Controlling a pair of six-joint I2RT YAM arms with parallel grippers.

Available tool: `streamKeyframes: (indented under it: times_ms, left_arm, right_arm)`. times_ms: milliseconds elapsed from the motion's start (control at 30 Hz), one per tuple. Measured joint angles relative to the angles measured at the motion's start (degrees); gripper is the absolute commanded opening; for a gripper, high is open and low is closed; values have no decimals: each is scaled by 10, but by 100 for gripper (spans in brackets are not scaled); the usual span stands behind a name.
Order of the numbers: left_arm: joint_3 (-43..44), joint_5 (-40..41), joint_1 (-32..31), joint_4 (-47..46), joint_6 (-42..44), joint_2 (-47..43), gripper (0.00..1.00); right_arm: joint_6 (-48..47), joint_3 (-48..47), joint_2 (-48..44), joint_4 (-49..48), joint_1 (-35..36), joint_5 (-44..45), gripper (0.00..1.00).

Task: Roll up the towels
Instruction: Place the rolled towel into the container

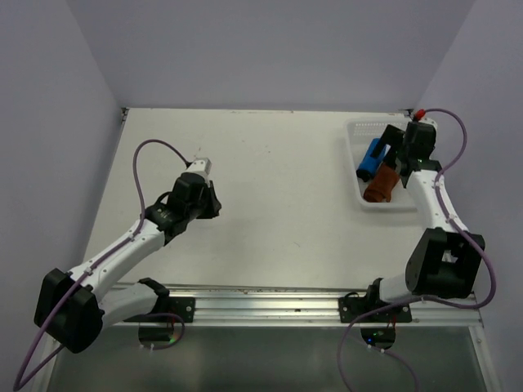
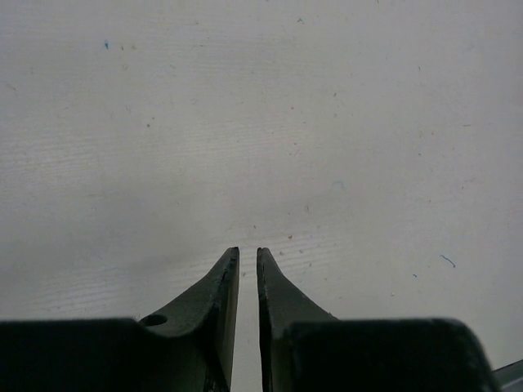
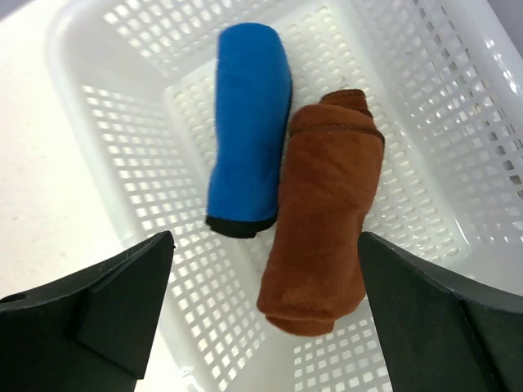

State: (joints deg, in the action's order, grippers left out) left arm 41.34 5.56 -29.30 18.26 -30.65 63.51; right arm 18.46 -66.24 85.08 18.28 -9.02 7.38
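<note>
A: Starting close in, what did the left arm look like?

B: It reached out over the bare white table (image 1: 270,212), on the left side. The left claw (image 2: 247,260) held nothing; its two dark fingers (image 2: 216,286) stood almost together, with only a thin slit of table showing between them. Under them was just the speckled tabletop.

A: And the right arm?

B: It stretched further back along the right edge, up to the white mesh basket (image 3: 122,131) near the far right corner. The right claw (image 3: 265,286) hung over the basket with its jaws spread wide, one finger at each lower corner of the wrist view, and gripped nothing.

A: Where were the towels?

B: Both lay rolled up inside the basket, side by side and touching. The blue towel (image 3: 248,122) was the shorter roll, with a dark edge at its nearer end. The brown towel (image 3: 323,220) lay just beside it, thicker and reaching nearer to the claw. From above, the blue towel (image 1: 373,157) sat further back than the brown towel (image 1: 381,184), the claw partly covering them.
</note>
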Motion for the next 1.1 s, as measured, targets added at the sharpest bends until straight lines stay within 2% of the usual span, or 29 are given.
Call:
streamKeyframes:
  times_ms: [233, 433, 467, 533, 567, 633, 933, 1100]
  left_arm:
    - [13, -2, 7, 14, 16, -22, 33]
    - [88, 42, 23, 37, 55, -23, 40]
    - [100, 58, 26, 38, 63, -23, 45]
    - [120, 100, 29, 38, 78, -23, 62]
    - [127, 120, 30, 38, 79, -23, 75]
    - [128, 161, 30, 37, 84, -25, 84]
    - [93, 239, 31, 37, 88, -75, 89]
    - [90, 247, 31, 38, 88, -86, 90]
  right_arm:
    - [0, 66, -83, -59, 28, -59, 99]
    - [-11, 89, -129, -58, 208, -67, 99]
    - [-9, 86, -133, -52, 231, -72, 99]
    - [0, 78, -138, -35, 258, -77, 99]
    - [6, 75, -141, -25, 264, -77, 99]
    - [22, 73, -154, -3, 272, -80, 99]
    - [49, 157, -285, 37, 294, -80, 99]
    - [44, 210, -297, 59, 294, -62, 99]
